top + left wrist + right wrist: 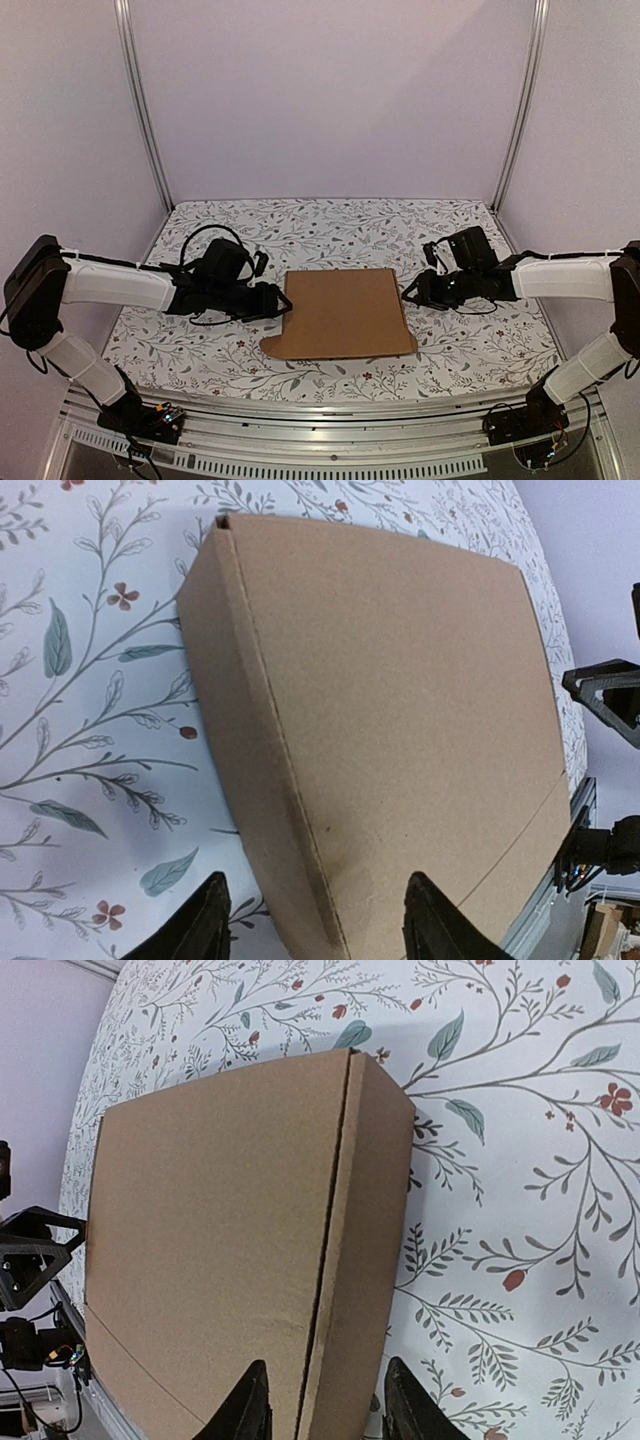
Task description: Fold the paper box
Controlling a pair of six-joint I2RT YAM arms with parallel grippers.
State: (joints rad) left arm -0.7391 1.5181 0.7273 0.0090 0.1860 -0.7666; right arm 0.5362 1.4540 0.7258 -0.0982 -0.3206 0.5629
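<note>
brown corrugated cardboard, a shallow rectangular paper box (pixel 345 312) with its lid down flat, lies in the middle of the white tablecloth printed with leaves and small red flowers (pixel 470 350), between my two arms. a rounded tab (pixel 270 347) sticks out at its near left corner.

my left claw (pixel 285 303) sits low at the box's left edge. through the left wrist camera its black fingers (pixel 205 925) stand fairly wide, straddling the box's side wall (pixel 250 780): one over the cloth (pixel 90 730) with a strip of print showing between it and the wall, the other over the lid (pixel 400 710). nothing is held there.

my right claw (pixel 408 293) meets the box's right edge. in the right wrist view its fingers (pixel 400 1405) stand narrower, one over the lid (pixel 220 1240), one just beside the side wall (pixel 365 1260) on the cloth (pixel 520 1160) side. whether they pinch that wall or only bracket it, i cannot tell.

each claw's tip shows in the other's wrist view beyond the far edge of the lid.
</note>
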